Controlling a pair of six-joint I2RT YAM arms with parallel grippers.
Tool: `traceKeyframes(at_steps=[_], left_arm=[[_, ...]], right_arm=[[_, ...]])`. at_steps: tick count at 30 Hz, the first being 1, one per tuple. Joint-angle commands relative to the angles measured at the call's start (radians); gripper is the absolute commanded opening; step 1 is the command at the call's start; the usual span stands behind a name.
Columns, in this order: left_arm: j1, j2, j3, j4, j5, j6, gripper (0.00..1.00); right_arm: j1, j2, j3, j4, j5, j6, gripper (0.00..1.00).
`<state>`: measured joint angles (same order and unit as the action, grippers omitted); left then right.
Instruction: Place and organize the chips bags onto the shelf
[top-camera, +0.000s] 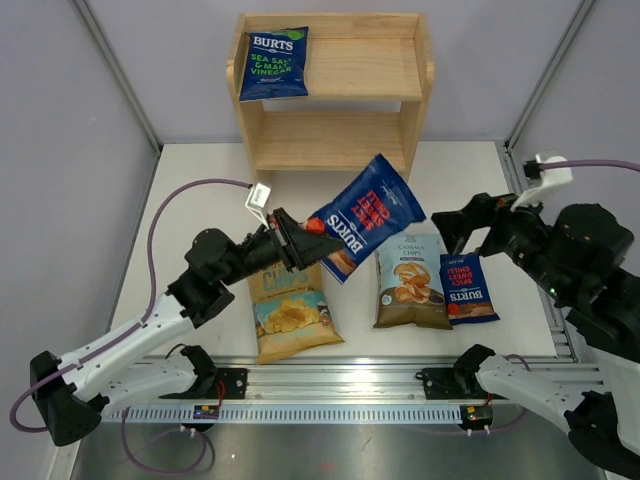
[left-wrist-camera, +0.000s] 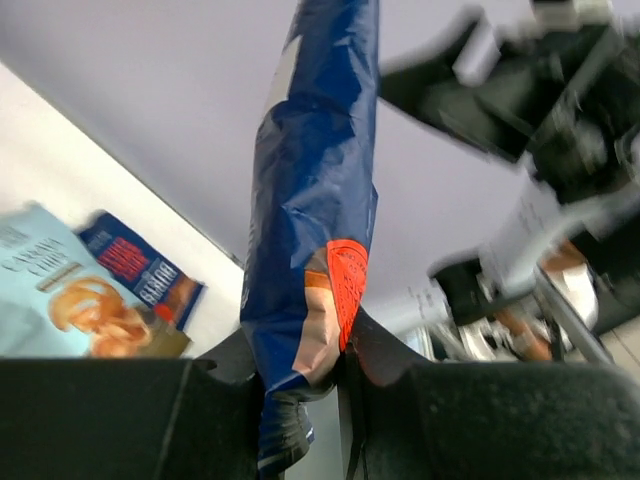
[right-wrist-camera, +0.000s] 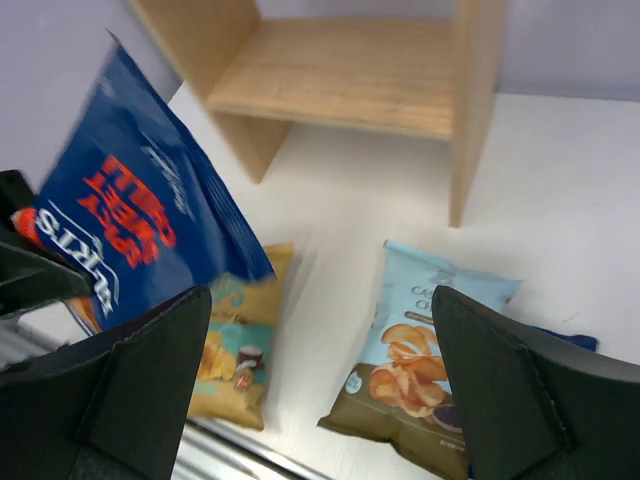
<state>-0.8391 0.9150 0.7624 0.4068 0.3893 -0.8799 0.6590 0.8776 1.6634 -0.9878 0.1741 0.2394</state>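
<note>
My left gripper (top-camera: 303, 240) is shut on the bottom corner of a dark-blue Burts chips bag (top-camera: 368, 215), which it holds tilted in the air over the middle of the table. The left wrist view shows that bag (left-wrist-camera: 315, 200) edge-on, pinched between the fingers of the left gripper (left-wrist-camera: 320, 385). My right gripper (top-camera: 452, 230) stands wide open just right of the held bag with nothing in it. In the right wrist view the right gripper (right-wrist-camera: 320, 380) hangs over the table. Another Burts bag (top-camera: 274, 63) lies on the top tier of the wooden shelf (top-camera: 350, 135), at its left.
Three bags lie flat on the table: a tan-yellow one (top-camera: 290, 310) under the left arm, a light-blue and brown one (top-camera: 412, 280), and a small dark-blue one (top-camera: 467, 290) at the right. A metal rail (top-camera: 340, 385) runs along the near edge.
</note>
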Motion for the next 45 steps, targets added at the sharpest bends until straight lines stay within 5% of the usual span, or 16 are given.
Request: traceKeyframes(at_steps=[1,13,31,37,45], left_arm=[[-0.003,-0.012,0.191,-0.227,-0.310,0.024,0.00],[0.040,0.310,0.711,-0.509,-0.789,-0.192,0.00],[0.221,1.007,1.661,-0.829,-0.754,-0.343,0.00],[0.268,1.033,1.654,-0.832,-0.708,-0.386,0.01],[0.273,1.032,1.675,-0.844,-0.696,-0.335,0.29]], right_arm=[[0.001,-0.071,0.035,-0.022,0.254,0.037,1.00],[0.001,-0.123,-0.099,0.061,0.235,0.070,0.99],[0.001,-0.229,-0.200,0.100,0.229,0.052,0.99],[0.001,-0.247,-0.212,0.101,0.248,0.029,0.99],[0.001,-0.256,-0.220,0.113,0.229,0.032,0.99]])
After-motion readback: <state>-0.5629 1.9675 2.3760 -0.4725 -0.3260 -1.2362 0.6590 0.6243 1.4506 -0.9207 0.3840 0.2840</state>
